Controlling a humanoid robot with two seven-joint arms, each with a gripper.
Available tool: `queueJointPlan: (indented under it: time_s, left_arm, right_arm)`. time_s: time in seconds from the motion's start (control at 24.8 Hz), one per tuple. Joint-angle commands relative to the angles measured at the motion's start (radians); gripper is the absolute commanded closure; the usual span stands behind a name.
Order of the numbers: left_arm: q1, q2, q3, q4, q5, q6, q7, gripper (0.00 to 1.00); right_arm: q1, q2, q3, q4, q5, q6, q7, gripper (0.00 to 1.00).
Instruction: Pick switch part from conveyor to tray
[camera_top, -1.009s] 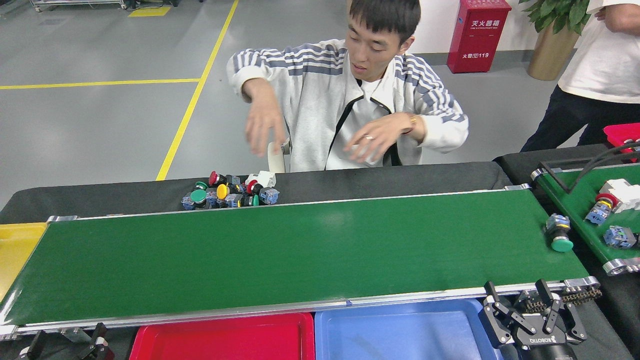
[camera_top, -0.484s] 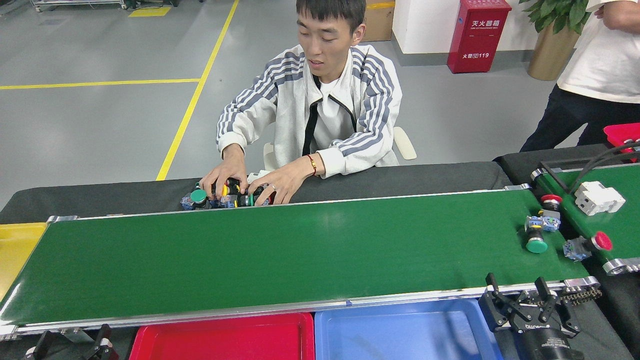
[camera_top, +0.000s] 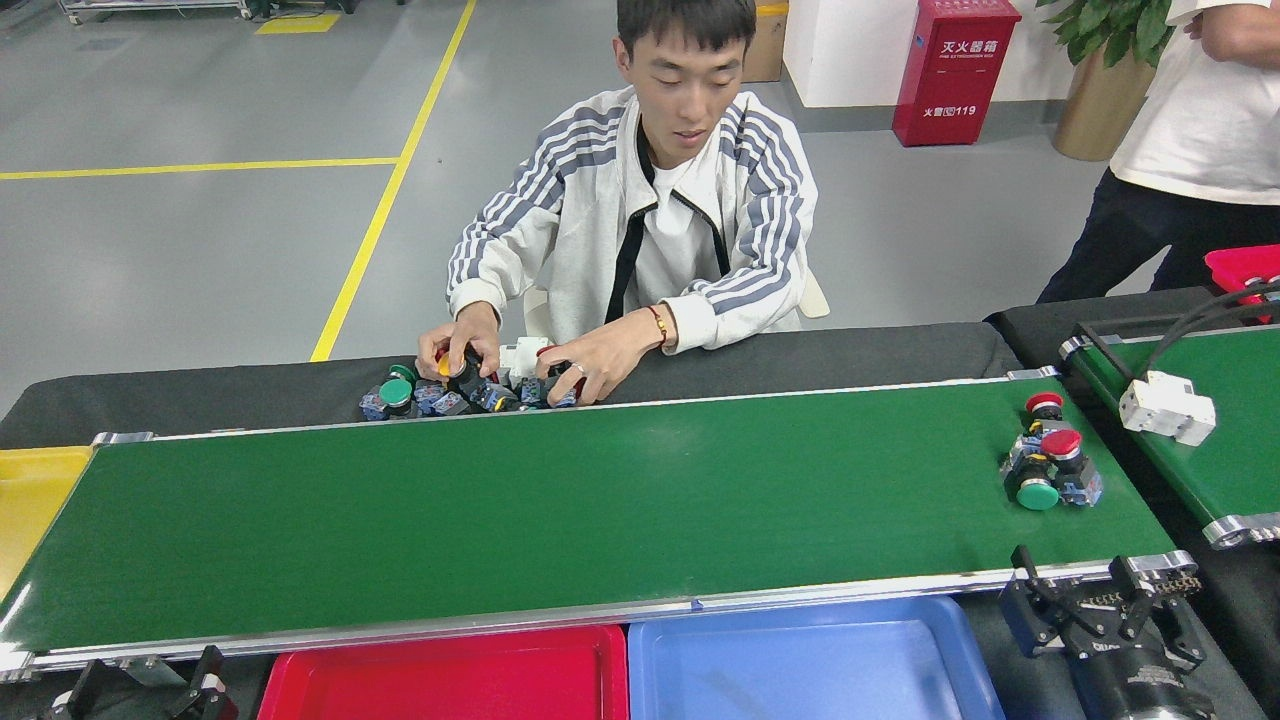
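Observation:
Three switch parts (camera_top: 1048, 465) lie clustered at the right end of the conveyor (camera_top: 560, 510): one with a green cap and two with red caps. The red tray (camera_top: 450, 680) sits below the belt's near rail, with nothing showing in its visible part. My right gripper (camera_top: 1085, 588) hovers at the bottom right, just in front of the near rail and below the cluster; it is open and holds nothing. At the bottom left corner, my left gripper (camera_top: 140, 685) is only partly in view, its fingers spread apart and nothing between them.
A seated person has both hands on a pile of switch parts (camera_top: 460, 390) behind the far rail. A blue tray (camera_top: 800, 670) adjoins the red one. A yellow bin (camera_top: 30, 490) stands at left. A smaller belt (camera_top: 1230, 470) at right carries a white part (camera_top: 1165, 405). Another person (camera_top: 1190, 150) stands at far right.
The green-capped part rode leftward along the belt, and two red-capped parts came off the smaller belt to join it. My right gripper shifted slightly right and down. The person's hands dropped onto the pile.

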Motion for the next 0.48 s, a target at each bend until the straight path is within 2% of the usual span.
queueJointPlan:
  time_s: [0.0,0.2,0.44]
  left_arm:
    - [-0.008,0.01,0.001,-0.008,0.004,-0.002,0.008,0.0]
    - [-0.009,0.01,0.001,-0.005,0.002,-0.002,0.008,0.0]
    - [-0.022,0.013,0.001,0.017,0.002,-0.002,0.008,0.0]
  right_arm:
    - [-0.03,-0.029,0.003,0.013,-0.001,-0.007,0.026,0.04]
    - [-0.084,-0.05,0.075,0.088,-0.003,-0.009,0.045,0.04]
    - [-0.14,-0.045,0.137,0.134,-0.003,-0.003,0.046,0.03]
